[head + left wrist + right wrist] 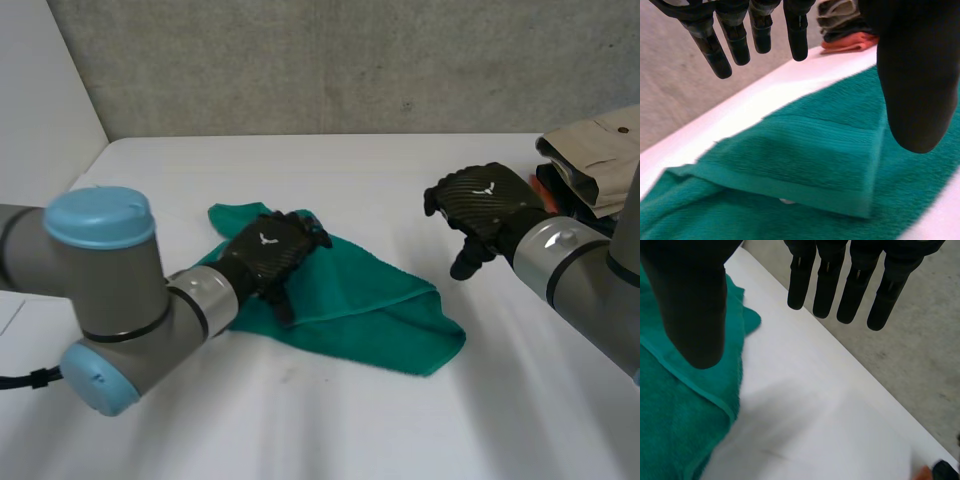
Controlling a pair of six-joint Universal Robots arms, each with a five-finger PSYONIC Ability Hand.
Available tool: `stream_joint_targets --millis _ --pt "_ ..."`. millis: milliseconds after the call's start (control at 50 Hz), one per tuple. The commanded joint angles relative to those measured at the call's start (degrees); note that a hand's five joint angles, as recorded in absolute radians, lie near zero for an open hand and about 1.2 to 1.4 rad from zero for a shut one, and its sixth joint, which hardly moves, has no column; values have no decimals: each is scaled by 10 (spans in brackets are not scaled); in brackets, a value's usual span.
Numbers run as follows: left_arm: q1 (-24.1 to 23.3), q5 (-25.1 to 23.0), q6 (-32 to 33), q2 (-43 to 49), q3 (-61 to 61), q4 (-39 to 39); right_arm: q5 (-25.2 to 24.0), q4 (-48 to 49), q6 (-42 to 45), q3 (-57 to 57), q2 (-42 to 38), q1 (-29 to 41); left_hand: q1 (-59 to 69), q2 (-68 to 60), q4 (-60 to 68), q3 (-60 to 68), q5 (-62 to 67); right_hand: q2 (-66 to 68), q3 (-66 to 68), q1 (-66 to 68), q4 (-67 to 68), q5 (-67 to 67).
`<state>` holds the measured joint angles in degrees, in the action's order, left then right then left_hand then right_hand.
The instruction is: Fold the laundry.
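A green towel (pixel 350 300) lies crumpled on the white worktop (pixel 300 420), near the middle and a bit toward the robot's left side. From the head view you can see both arms at once. The left robot hand (pixel 270 250) is over the left part of the towel, palm down. The right robot hand (pixel 480 205) is up in the air, off to the right of the towel and apart from it, with its fingers pointing nearly level, toward the left. A pile of clothes (pixel 600 150) sits at the far right edge of the worktop, behind the right arm. The head view makes it hard to tell how the fingers are set, and the wrist views help with that. In the left wrist view the left robot hand (pixel 917 75) has its fingers straight and spread, with the thumb out to the side, and it holds nothing. Under its palm one part of the towel (pixel 805 165) is folded over on top of the rest, with a neat hem along the edge. I cannot tell if this hand touches the towel. Past its fingertips there is an orange cloth (pixel 847 44) under the pile. In the right wrist view the right robot hand (pixel 695 305) is also spread wide and holds nothing. The towel's edge (pixel 675 425) lies below its thumb, and bare worktop lies under its fingers.
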<state>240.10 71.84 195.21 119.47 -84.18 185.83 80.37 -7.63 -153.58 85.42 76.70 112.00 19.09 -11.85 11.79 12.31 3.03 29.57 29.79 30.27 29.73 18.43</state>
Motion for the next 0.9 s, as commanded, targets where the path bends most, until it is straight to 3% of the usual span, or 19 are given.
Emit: stream_joint_targets --millis 20,300,580,680,700,760,900 --pt "-13 3 8 68 51 -41 9 22 12 52 6 -20 -72 0 1 -4 -11 -1 -3 -8 -2 11" --pt "5 23 25 148 140 -50 -6 72 29 132 5 -44 126 -199 199 194 187 1 -1 -6 -1 13" --pt "7 23 35 168 154 -48 -15 94 28 158 3 -59 157 -229 230 224 217 3 1 -4 1 14" --pt "6 23 45 176 163 -38 -15 96 28 163 5 -60 328 -400 401 396 389 3 1 -4 1 14" --pt "5 23 50 180 167 -34 -15 96 28 164 6 -61 438 -511 511 506 499 3 1 -4 1 14" --pt "4 26 58 185 172 -27 -15 97 29 167 8 -64 609 -681 682 676 669 3 1 -4 1 14" --pt "1 66 70 185 187 7 -17 99 29 170 9 -71 609 -682 682 677 670 3 1 -4 1 14"
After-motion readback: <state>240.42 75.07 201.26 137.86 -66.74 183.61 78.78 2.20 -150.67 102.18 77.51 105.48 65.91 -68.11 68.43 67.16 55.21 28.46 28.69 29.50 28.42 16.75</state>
